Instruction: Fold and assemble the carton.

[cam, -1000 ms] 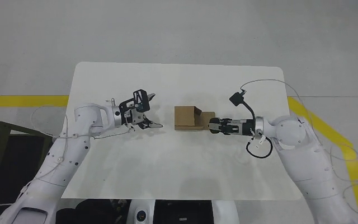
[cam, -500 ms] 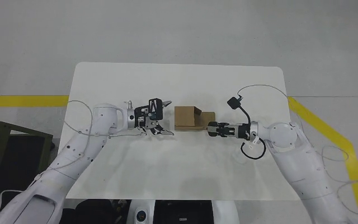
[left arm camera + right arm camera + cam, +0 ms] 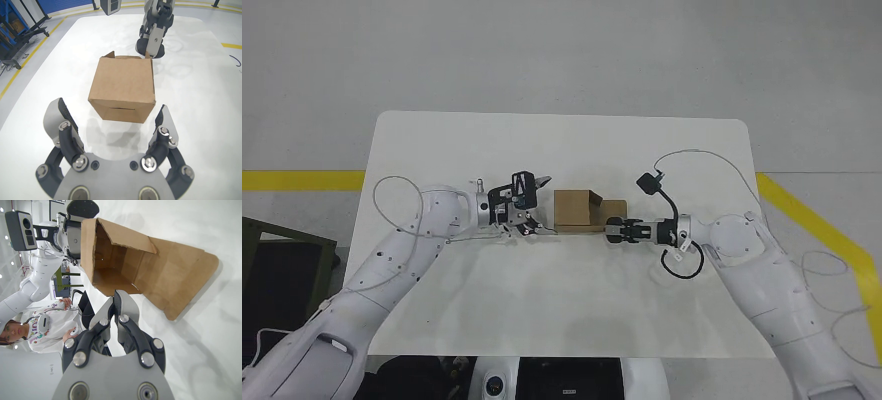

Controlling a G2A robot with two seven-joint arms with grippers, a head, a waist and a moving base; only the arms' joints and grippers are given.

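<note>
White table (image 3: 442, 150) carried the work. Carton (image 3: 572, 210) lay on its side at table centre, closed end toward the left arm. Left gripper (image 3: 112, 103) was spread wide, just short of that closed end, holding nothing. Right gripper (image 3: 115, 293) was pinched together, tips near the carton's open rim.

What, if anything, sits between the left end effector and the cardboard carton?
Nothing visible does. Only bare table lies between the open left end effector and the closed end of the carton. The right end effector is at the carton's far, open side, not in between.
</note>
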